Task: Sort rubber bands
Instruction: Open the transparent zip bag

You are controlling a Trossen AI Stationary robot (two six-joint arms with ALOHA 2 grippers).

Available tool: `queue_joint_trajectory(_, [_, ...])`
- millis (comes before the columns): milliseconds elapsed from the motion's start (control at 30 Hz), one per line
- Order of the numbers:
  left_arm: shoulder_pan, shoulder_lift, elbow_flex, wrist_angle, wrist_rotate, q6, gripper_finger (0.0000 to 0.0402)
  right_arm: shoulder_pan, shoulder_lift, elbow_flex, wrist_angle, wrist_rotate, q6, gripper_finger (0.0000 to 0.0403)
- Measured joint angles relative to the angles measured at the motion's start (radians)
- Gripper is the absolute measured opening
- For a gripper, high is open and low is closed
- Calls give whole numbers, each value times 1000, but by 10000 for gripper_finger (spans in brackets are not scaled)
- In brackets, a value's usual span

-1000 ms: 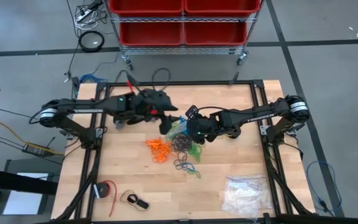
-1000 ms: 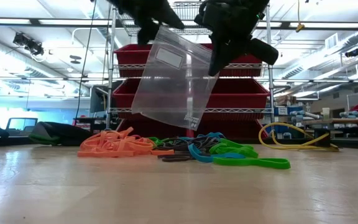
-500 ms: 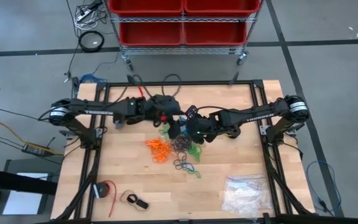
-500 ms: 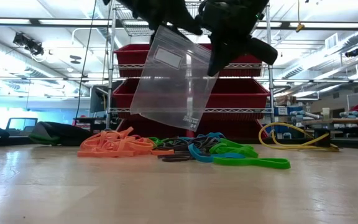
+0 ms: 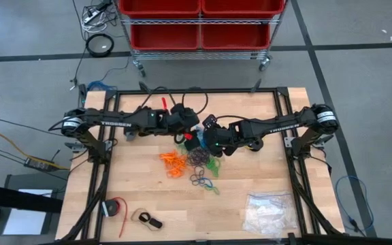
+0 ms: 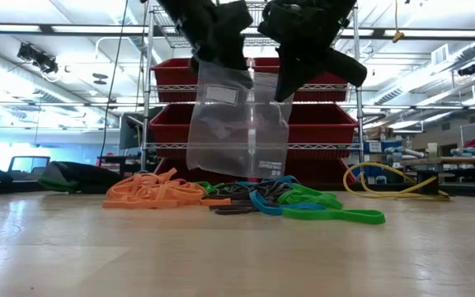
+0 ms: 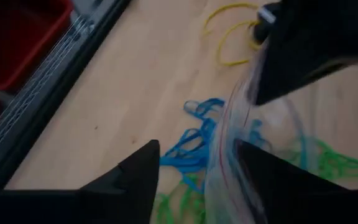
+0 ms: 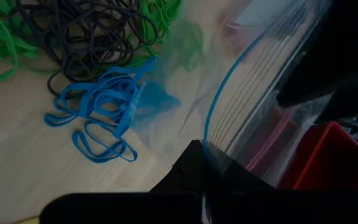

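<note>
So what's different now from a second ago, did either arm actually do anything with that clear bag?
The left gripper swung in toward the right gripper and now reaches the top edge of the clear bag, its fingers open around that edge. The bag, tilted before, now hangs nearly straight. The right gripper kept its pinch on the bag, and the rubber bands lay untouched on the table.
</note>
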Motion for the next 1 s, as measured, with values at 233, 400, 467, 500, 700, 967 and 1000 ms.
queue_joint_trajectory(233, [8,14,0,-57,54,1,88,2,0,0,15,0,-8,0])
queue_joint_trajectory(400, [9,14,-1,-35,25,23,10,17,0,0,35,0,-8,0])
queue_joint_trajectory(467, [11,14,-1,-14,-1,33,9,22,0,0,38,0,0,0])
queue_joint_trajectory(500, [14,14,-1,4,-8,42,7,23,0,0,38,-1,6,0])
queue_joint_trajectory(700, [48,14,-1,65,-20,54,3,41,0,0,43,-8,53,0])
queue_joint_trajectory(967, [92,57,-1,185,171,21,2,43,0,0,137,-66,63,0])
queue_joint_trajectory(1000, [99,65,-2,188,199,20,1,40,0,0,124,-76,63,0])
